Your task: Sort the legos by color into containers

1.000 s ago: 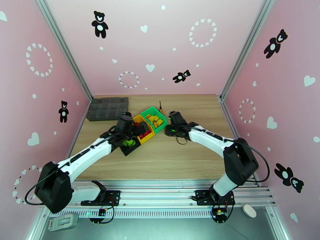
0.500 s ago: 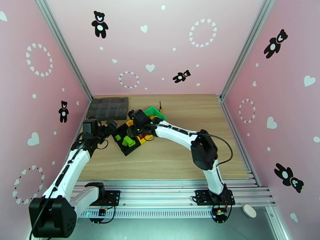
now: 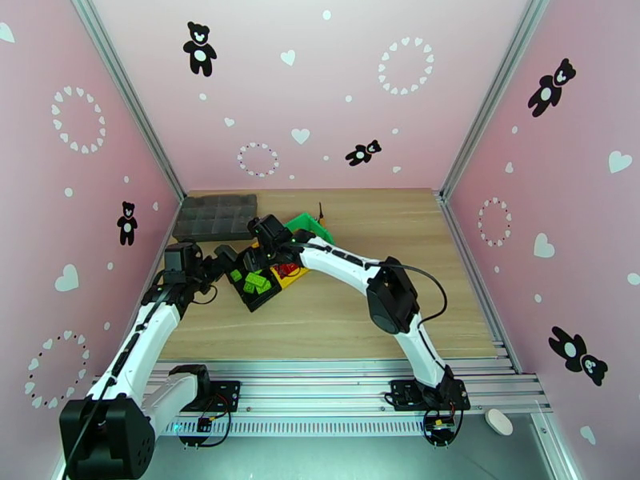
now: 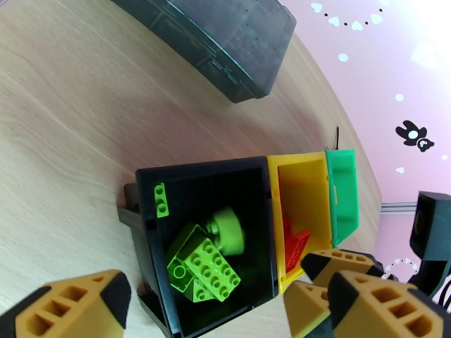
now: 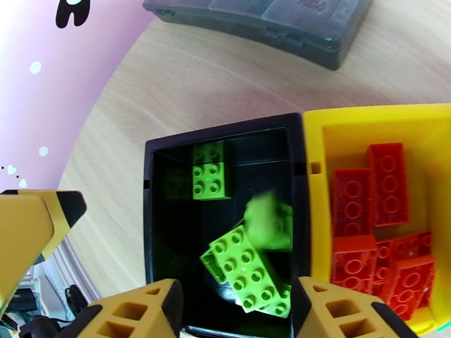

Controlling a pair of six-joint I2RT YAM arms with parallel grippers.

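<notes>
"Several green legos [image 5: 248, 266] lie inside the black bin [image 5: 222, 128], and a blurred green piece [image 5: 269, 218] is next to them. Is it dropping?"

"I think so, and the blur is not all I can go on. The right gripper [image 5: 237, 311] hangs over the near end of the black bin, its jaws wide apart and nothing between them. So I judge that the step is a release."

"And the neighbours of the black bin?"

"The yellow bin [image 5: 361, 116] is joined to one long side and holds red legos [image 5: 383, 181]. The green bin [image 4: 344, 187] comes after it, and I cannot see into it. On the other side of the black bin waits the left gripper [image 4: 208, 316], also spread open and empty. Beyond the black bin, on the table [image 5: 197, 80], lies the grey tray [image 5: 270, 18], apart from it."

"How to finish well?"

"Rise straight up from the black bin before any turn, I would say. The fingers stand near its rim and near the wall shared with the yellow bin. A sideways pull could catch that wall and drag all three bins. Keep away from the left gripper too, since both are close to the black bin."
</notes>
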